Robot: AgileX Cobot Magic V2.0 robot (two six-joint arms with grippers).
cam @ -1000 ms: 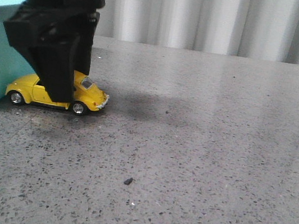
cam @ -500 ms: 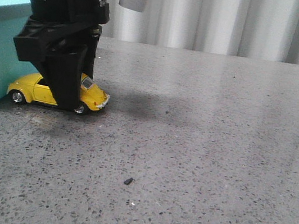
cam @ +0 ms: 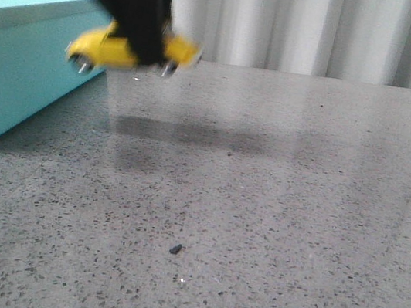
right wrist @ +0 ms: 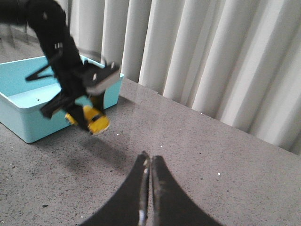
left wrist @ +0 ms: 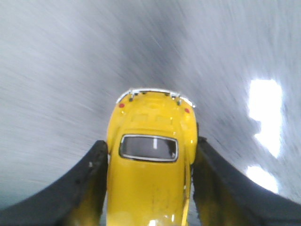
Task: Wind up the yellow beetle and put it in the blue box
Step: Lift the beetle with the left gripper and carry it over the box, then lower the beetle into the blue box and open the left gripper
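Now the left gripper (cam: 133, 41) pinches the yellow beetle (cam: 105, 48) by its flanks and holds it clear of the table (cam: 274, 212), level with the rim of the blue box (cam: 15, 69) and just to the right of that box's near right corner. In the front view the car is blurred, with both ends sticking out past the black fingers and two silver hubcaps showing underneath. In the left wrist view the beetle (left wrist: 150, 169) sits between the two dark fingers (left wrist: 87, 188), which touch its sides; its dark window, chrome bumper and two small red lamps are plain. No writing or badge can be read on the car or the box. The right gripper (right wrist: 149, 188) hangs over bare table with its fingertips pressed together, well apart from the car (right wrist: 91, 120) and the box (right wrist: 28, 108).
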